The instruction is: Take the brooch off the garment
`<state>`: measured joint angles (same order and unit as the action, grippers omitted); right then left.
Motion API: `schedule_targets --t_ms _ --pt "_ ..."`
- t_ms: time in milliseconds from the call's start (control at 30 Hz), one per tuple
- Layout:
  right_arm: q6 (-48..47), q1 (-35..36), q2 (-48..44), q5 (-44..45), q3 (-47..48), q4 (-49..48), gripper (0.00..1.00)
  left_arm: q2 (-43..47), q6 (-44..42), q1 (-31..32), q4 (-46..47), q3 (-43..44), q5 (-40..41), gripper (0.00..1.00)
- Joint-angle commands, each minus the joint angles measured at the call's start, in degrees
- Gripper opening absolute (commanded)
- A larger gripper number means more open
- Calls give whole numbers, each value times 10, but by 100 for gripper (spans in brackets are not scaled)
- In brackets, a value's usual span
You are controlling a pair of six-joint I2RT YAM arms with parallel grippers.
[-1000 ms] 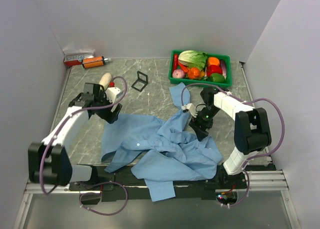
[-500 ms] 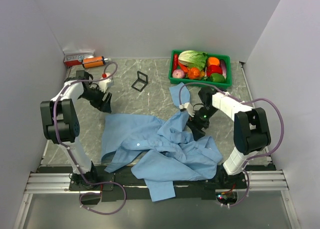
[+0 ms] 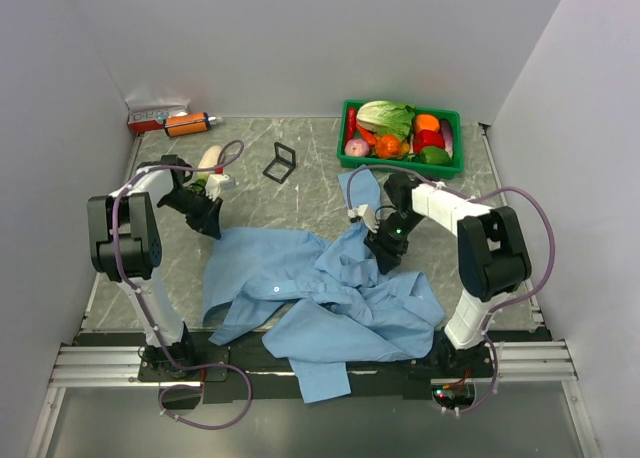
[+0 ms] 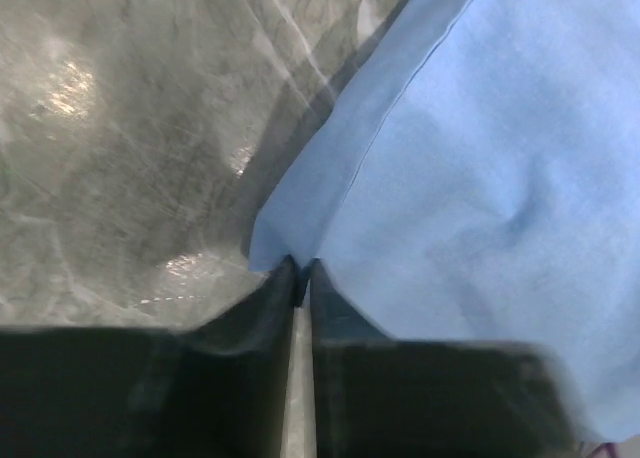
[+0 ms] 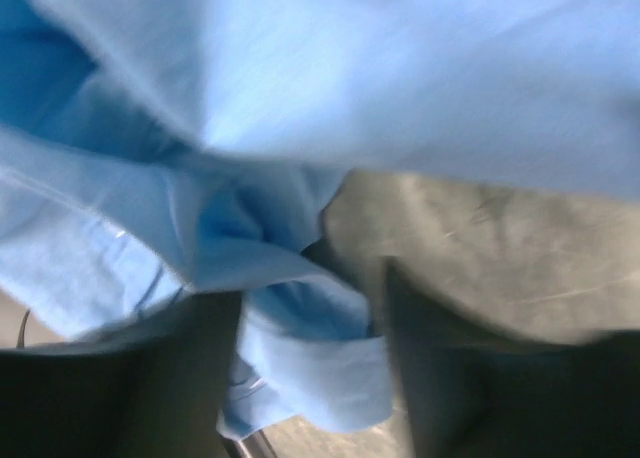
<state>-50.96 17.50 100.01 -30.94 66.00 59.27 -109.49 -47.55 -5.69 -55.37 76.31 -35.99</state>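
The garment (image 3: pixel 330 298) is a light blue shirt lying crumpled across the near middle of the table. My left gripper (image 3: pixel 208 221) is at its far left corner. In the left wrist view that gripper (image 4: pixel 298 276) is shut, with the corner of the garment (image 4: pixel 480 178) pinched at its tips. My right gripper (image 3: pixel 383 250) is low at the shirt's upper right. In the right wrist view, which is blurred, a bunched fold of the garment (image 5: pixel 400 78) fills the gap between the fingers of that gripper (image 5: pixel 310 308). The brooch is hidden.
A green basket (image 3: pixel 345 143) of vegetables stands at the far right. A small black stand (image 3: pixel 281 163) sits mid-back, and an orange bottle (image 3: pixel 187 125) and a red-and-white box (image 3: pixel 155 115) lie in the far left corner. A cream object (image 3: pixel 210 161) lies by the left arm.
The left arm folded back, came down on the shirt's far left corner and shut on it. The right gripper shifted slightly left and began to close round a fold of cloth.
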Motion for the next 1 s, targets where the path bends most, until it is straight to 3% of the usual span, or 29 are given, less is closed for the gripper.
schedule_targets --t_ms 0,67,167,300,333,367,467,500,667,967 --pt "59 5 23 25 48 -55 35 3 -7 1 -17 16 -19 1" --pt "68 -2 10 28 63 -60 16 39 6 -6 -4 11 -21 1" --pt "82 -31 -17 26 103 -66 2 85 28 -37 -1 26 -33 1" --pt "69 -80 -39 -30 170 -29 1 115 48 -100 -29 100 -52 1" --pt "52 -83 -39 -44 178 19 7 120 45 -122 -38 110 -55 1" --pt "30 -84 -41 -68 182 44 30 133 40 -129 -46 117 -54 1" --pt "-75 -77 -66 -97 157 89 58 167 19 -142 -52 109 -38 1" --pt "-89 -70 -74 -98 124 82 62 174 13 -142 -43 90 -37 1" --pt "-113 7 -82 -81 70 9 69 183 33 -141 -36 58 -49 1" --pt "-115 75 -3 -79 129 -35 70 200 54 -141 -24 38 -50 1"
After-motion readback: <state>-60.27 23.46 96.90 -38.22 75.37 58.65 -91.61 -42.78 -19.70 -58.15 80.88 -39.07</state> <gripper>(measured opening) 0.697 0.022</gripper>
